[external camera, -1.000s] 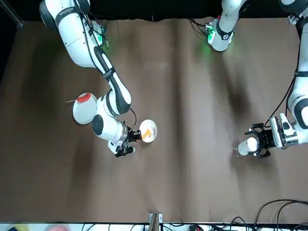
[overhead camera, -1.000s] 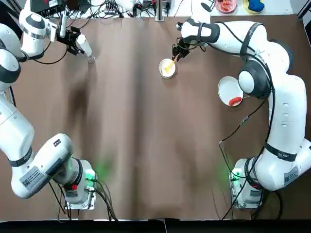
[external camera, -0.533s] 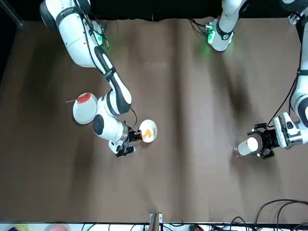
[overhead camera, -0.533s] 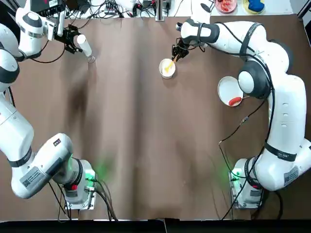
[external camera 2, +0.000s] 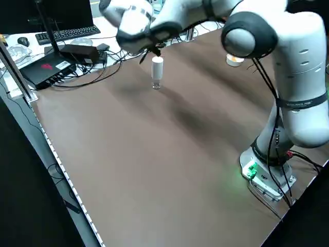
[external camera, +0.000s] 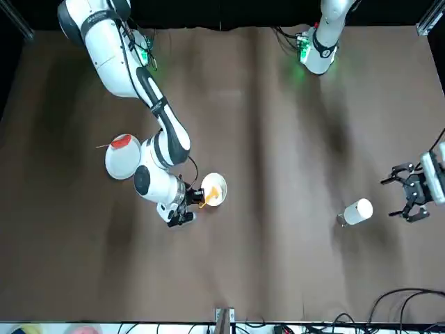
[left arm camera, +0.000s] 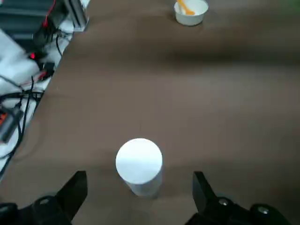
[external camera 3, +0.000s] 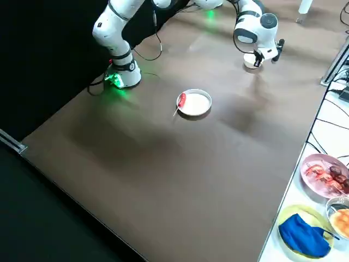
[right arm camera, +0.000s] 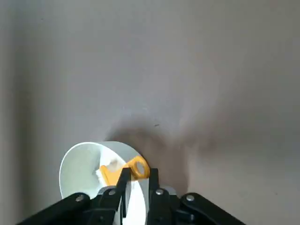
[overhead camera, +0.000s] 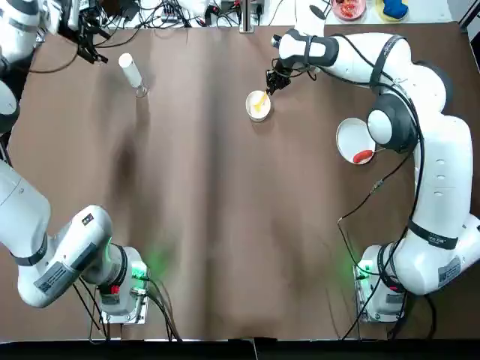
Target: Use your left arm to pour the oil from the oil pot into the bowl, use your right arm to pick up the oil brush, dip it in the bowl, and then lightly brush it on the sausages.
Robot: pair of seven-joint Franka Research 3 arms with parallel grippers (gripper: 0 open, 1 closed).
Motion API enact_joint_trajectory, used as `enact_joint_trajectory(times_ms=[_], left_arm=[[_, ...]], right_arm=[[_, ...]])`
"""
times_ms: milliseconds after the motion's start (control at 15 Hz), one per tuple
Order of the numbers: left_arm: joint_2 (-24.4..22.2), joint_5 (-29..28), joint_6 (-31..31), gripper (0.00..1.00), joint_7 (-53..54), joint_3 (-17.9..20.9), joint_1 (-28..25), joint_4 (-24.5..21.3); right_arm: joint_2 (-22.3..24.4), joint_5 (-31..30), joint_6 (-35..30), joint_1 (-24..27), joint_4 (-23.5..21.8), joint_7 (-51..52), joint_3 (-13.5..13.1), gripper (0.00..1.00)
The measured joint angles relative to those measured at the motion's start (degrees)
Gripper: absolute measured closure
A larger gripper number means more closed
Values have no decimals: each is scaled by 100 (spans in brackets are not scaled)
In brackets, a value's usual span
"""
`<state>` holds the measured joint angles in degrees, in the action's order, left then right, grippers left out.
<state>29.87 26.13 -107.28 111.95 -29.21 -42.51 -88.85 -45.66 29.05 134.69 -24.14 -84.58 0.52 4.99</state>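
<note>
Nearest me, from the robot's right side, the sausage [external camera 3: 181, 100] lies at the rim of the wide plate [external camera 3: 197, 106], its stick poking out. Beyond is the right gripper [right arm camera: 139, 173], at the small bowl [overhead camera: 257, 112], pinching the orange handle of the brush [right arm camera: 110, 175], whose head is inside. Farther off, the oil bottle [external camera: 358, 211] stands upright on the table, and past it the left gripper [external camera: 386, 199] hangs with fingers spread, apart from the bottle.

I'd guess the step in hand is the dip. To do it well, I'd keep the pinch firm, turn the bristles gently through the oil, and wipe off drips without pushing the bowl. Lift straight up before crossing to the plate. The left arm should keep well away from that slim bottle; a nudge could topple it.
</note>
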Motion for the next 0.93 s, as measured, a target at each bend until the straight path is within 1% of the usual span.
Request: enact_joint_trajectory(times_ms=[67, 200, 267, 400, 533, 667, 800, 933], left_arm=[[-178, -236, 36, 0, -451, -41, 71, 0], [-453, -706, 57, 0, -1415, -118, 400, -2], [-526, -858, 56, 0, -1836, -197, 570, -5], [-581, -1165, 48, 0, -2574, -492, 752, -12], [-609, -1506, 44, 0, -3267, -851, 763, -8], [-680, -1692, 53, 0, -3957, -1098, 762, -11], [-747, -1742, 64, 0, -4433, -1182, 762, -28], [-775, -1873, 95, 0, -4713, -1187, 756, -32]], right_arm=[[0, 0, 0, 0, 0, 0, 0, 80], [0, 2, 0, 0, 0, 0, 1, 80], [0, 3, 0, 0, 0, -1, 1, 80], [0, 5, 3, 0, 3, -1, 1, 81], [0, 7, 4, 0, 5, -2, 2, 82], [0, 8, 4, 0, 7, -3, 2, 83], [0, 10, 5, 0, 8, -3, 2, 83], [0, 12, 5, 0, 9, -4, 2, 84]])
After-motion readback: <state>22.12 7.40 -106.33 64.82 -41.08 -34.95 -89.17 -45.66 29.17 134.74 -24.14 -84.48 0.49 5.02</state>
